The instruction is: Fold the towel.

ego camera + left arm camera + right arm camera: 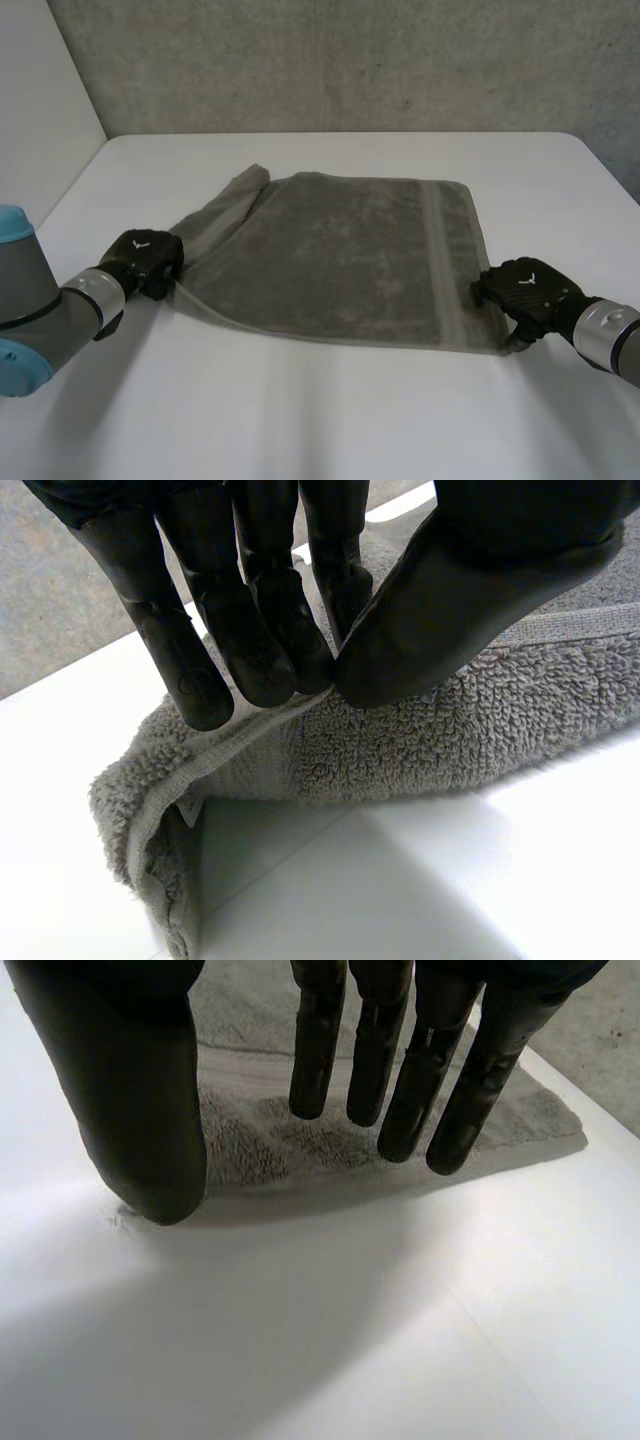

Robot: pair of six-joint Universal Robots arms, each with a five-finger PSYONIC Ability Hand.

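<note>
A grey towel lies spread across the white table, its left part bunched and lifted. My left hand is at the towel's near left corner. In the left wrist view its fingers and thumb pinch the towel's hemmed edge, which hangs folded under them. My right hand is at the towel's near right corner. In the right wrist view its fingers are straight and apart from the thumb, with the towel lying flat beyond the fingertips.
A grey concrete wall rises behind the table's far edge. A pale wall stands to the left. Bare white tabletop lies in front of the towel and on both sides of it.
</note>
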